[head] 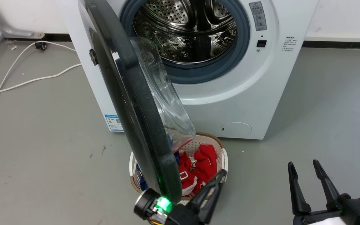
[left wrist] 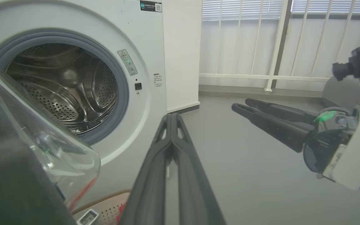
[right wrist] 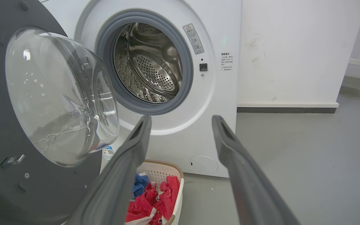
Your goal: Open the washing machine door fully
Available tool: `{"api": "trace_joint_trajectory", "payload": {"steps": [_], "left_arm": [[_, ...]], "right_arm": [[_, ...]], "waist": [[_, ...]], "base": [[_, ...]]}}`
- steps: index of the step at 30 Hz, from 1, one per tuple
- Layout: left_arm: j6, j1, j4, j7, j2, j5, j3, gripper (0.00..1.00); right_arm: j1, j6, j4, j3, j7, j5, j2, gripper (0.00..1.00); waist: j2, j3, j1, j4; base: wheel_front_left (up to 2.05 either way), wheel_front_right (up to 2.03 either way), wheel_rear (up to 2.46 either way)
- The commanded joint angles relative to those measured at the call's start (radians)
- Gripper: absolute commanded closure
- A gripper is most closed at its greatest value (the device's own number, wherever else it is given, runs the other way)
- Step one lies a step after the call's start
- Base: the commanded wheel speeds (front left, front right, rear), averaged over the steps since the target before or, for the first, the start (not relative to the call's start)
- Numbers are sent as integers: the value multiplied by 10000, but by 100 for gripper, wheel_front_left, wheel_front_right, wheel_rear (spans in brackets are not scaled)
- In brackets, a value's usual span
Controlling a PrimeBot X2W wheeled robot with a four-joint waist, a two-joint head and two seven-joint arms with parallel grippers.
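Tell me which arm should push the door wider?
Probably the left: the left gripper, shut, sits by the free edge of the washing machine door; the right gripper hangs open, farther away.

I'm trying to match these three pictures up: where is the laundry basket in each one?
Head view: the laundry basket sits bottom centre, partly behind the door.
Left wrist view: the basket's rim peeks in at the bottom edge, left of centre.
Right wrist view: the basket is at the bottom, left of centre.
Shared landmark: the steel drum.

Grey floor [head: 323,109]; white wall [right wrist: 292,47]; window blinds [left wrist: 230,9] behind white railing [left wrist: 245,76].
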Motion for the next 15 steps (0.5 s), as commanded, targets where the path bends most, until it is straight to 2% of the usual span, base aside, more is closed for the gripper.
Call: {"api": "trace_joint_trajectory", "payload": {"steps": [1, 15], "left_arm": [[-7, 54, 231, -23, 53, -88, 225, 100], [154, 115, 1120, -23, 86, -235, 1726, 100]], "right_arm": [[-158, -2, 50, 21, -21, -11, 36, 0], [-179, -2, 148, -30, -21, -28, 36, 0]], "waist": [[0, 50, 0, 13], [0, 184, 0, 100]], "base": [[0, 0, 0], [0, 0, 0]]}}
